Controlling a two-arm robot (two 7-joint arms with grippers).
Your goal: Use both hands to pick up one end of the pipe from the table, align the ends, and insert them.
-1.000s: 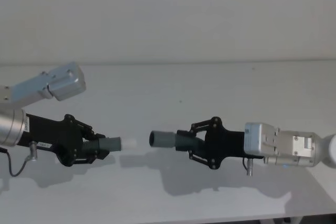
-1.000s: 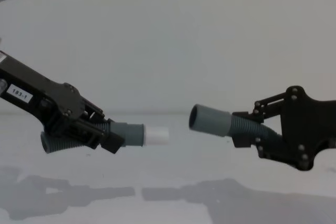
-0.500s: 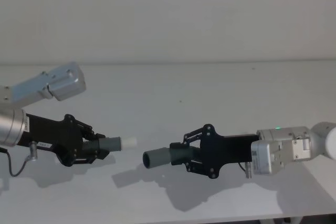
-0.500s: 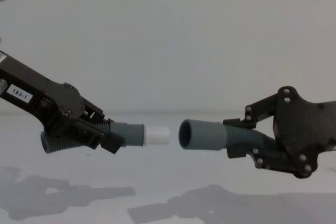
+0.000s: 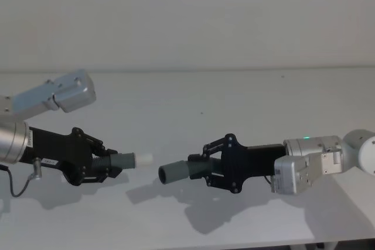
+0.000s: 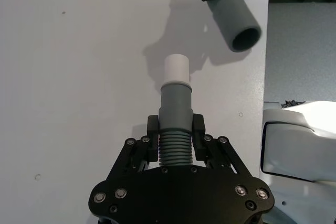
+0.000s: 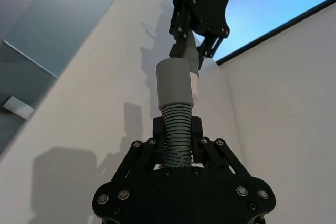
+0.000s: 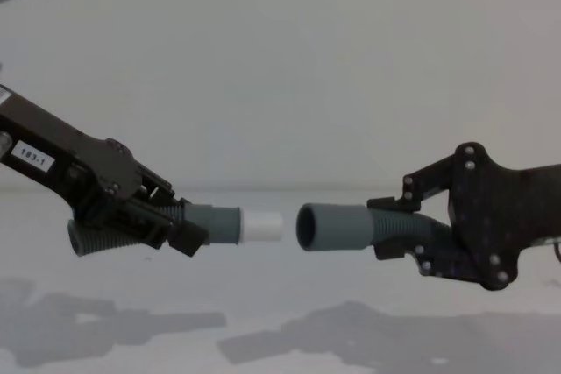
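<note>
Dark grey ribbed pipe [image 8: 215, 222], white tip [image 8: 263, 227], apparently off-white table [image 8: 289, 279].

Plain pale wall [image 5: 187, 16], grey floor [image 6: 302, 40]

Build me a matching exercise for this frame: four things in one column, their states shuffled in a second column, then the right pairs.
Column one
1. left gripper
2. right gripper
3. white tip
4. open cuff

Column two
a. mouth turned toward the robot's left, nothing in it
b. shut on the cuffed piece
c. held in the air, a gap short of the cuff
d. shut on the white-tipped piece

Pairs: 1-d, 2-b, 3-c, 4-a
</note>
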